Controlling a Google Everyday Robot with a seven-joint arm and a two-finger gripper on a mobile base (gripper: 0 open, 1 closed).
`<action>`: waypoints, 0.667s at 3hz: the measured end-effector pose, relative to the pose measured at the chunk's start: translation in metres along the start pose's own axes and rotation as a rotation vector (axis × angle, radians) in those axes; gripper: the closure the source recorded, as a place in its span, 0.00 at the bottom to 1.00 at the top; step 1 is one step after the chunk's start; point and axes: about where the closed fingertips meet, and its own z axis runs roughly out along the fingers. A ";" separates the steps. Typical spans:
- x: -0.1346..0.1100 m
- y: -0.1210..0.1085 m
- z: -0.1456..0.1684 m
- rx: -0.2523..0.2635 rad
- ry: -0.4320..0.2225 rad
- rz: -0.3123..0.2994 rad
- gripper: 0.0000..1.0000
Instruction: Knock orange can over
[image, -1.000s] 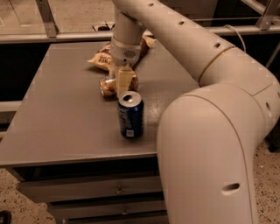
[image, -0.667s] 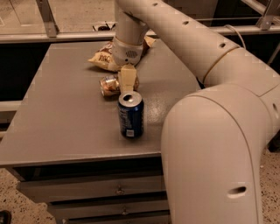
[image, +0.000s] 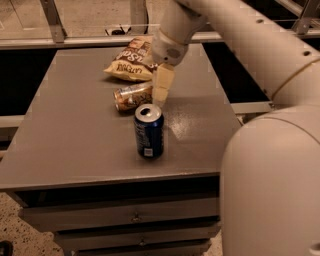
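Note:
The orange can (image: 132, 96) lies on its side on the grey table (image: 70, 130), its silver top facing left, just behind the upright dark blue can (image: 148, 131). My gripper (image: 161, 95) hangs from the white arm above the table and points down, its pale fingers (image: 163, 85) right at the orange can's right end and partly covering it. It holds nothing that I can see.
A yellow-brown chip bag (image: 134, 64) lies behind the orange can near the table's far edge. The arm's large white body (image: 272, 185) fills the right foreground. Drawers (image: 135, 217) sit under the table front. A metal rail (image: 75, 41) runs behind the table.
The arm has lifted slightly and shifted right, so more of the orange can lying on its side shows at the gripper's left. The blue can has not moved.

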 end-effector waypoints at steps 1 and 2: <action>0.036 -0.008 -0.061 0.196 -0.153 0.148 0.00; 0.074 -0.005 -0.110 0.355 -0.276 0.259 0.00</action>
